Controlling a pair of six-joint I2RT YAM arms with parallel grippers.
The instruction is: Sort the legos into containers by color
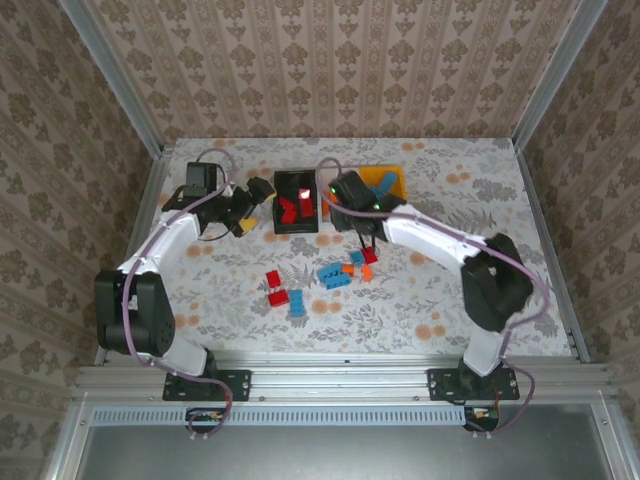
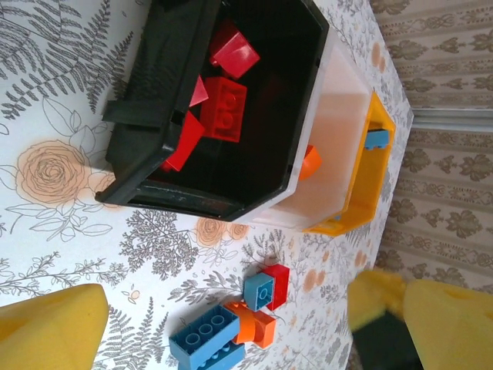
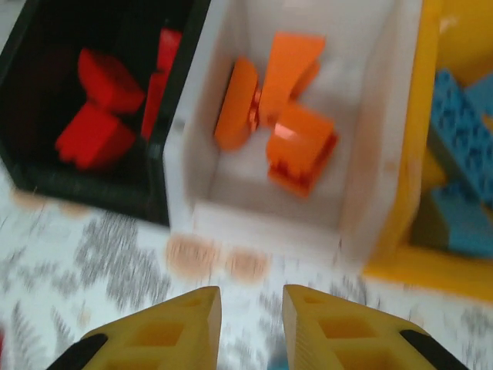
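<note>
Red legos [image 2: 225, 109] in black bin [image 2: 177, 199]

Even, bright light (right wrist view blurred); soft shadows.

Glossy plastic bricks [image 2: 225, 108], smooth black plastic bin [image 2: 300, 92].

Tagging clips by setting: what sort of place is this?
Likely a robot test cell: wallpapered panels in metal framing enclose the floral table, left arm and right arm bolted to a rail.
</note>
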